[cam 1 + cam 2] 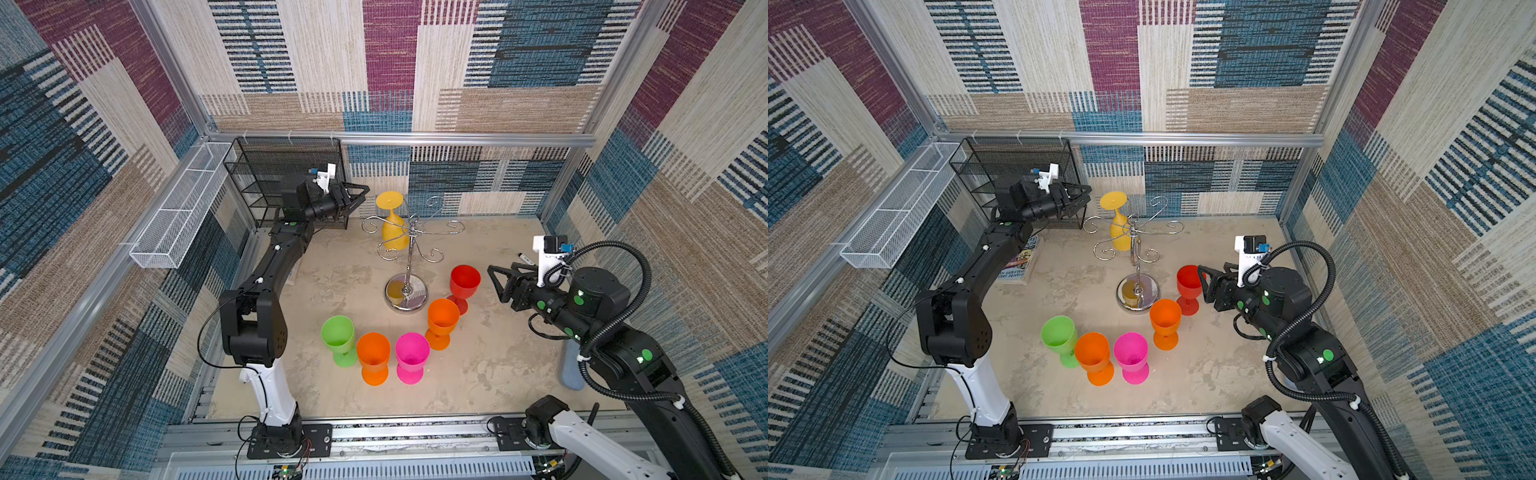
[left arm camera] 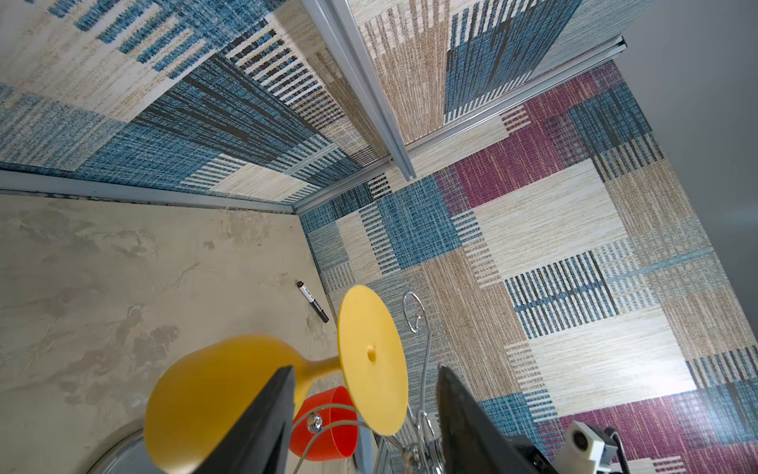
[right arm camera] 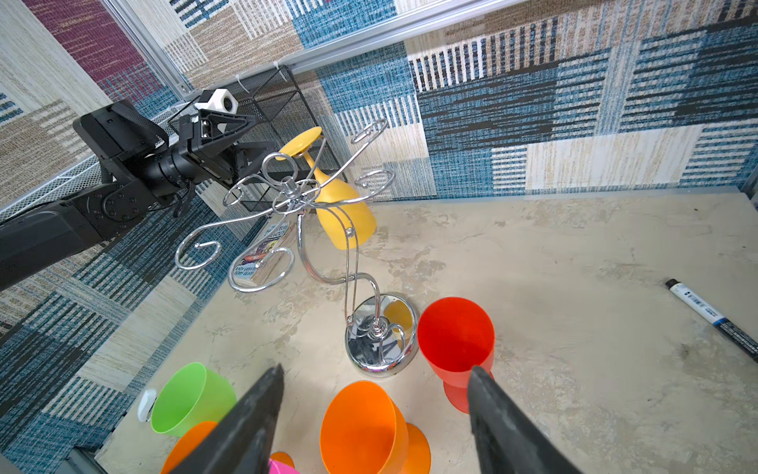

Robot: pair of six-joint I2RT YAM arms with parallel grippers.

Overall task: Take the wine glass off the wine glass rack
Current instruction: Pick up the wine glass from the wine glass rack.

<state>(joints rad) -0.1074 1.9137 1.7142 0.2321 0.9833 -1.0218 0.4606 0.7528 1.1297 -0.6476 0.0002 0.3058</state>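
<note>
Book [image 1: 1017,261] cover, under left arm: "TERRY DENTON" faintly legible. Marker [image 3: 706,310] label print unreadable.

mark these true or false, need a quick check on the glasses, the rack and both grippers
1. The yellow glass hangs upside down on the rack. True.
2. Three glasses hang on the rack. False: only the yellow glass hangs there.
3. The green glass lies on its side. False: it stands upright on the table.
4. The right gripper has its jaws open with nothing between them. True.
5. The left gripper holds the red glass. False: its jaws are open and empty, close to the yellow glass.
</note>
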